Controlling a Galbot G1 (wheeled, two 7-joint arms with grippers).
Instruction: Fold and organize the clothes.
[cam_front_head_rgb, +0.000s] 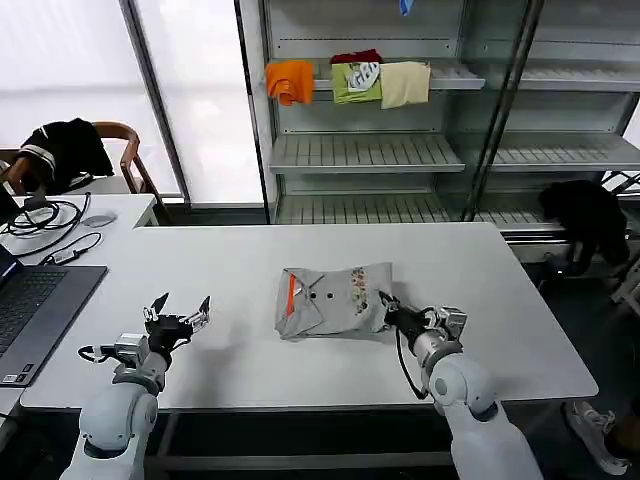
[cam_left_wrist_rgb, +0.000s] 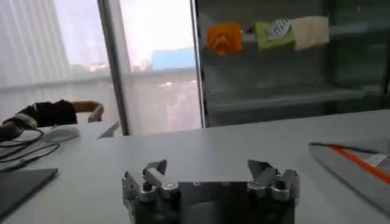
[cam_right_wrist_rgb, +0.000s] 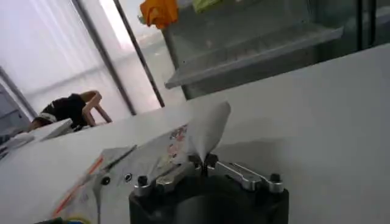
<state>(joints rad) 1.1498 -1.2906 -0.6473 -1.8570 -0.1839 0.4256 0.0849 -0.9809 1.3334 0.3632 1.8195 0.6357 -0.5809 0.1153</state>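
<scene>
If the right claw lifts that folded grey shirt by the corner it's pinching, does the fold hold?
Probably not. The folded light grey cotton shirt looks floppy: the corner pinched in the right claw already curls up limply. Lifted there, its layers would likely sag open. It looks light; pushed across the smooth white table, it may bunch rather than slide.

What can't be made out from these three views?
- Grey shirt: how many garments the folded bundle holds; its folds hide the layers in the head view.
- Chest print: too small to read in the head view, blurred in the right wrist view.
- Right gripper: shut on a raised flap of the shirt; how much cloth it holds is hidden by its fingers.
- Left gripper: open over the table; its wrist view cuts the shirt off at the frame edge.
</scene>
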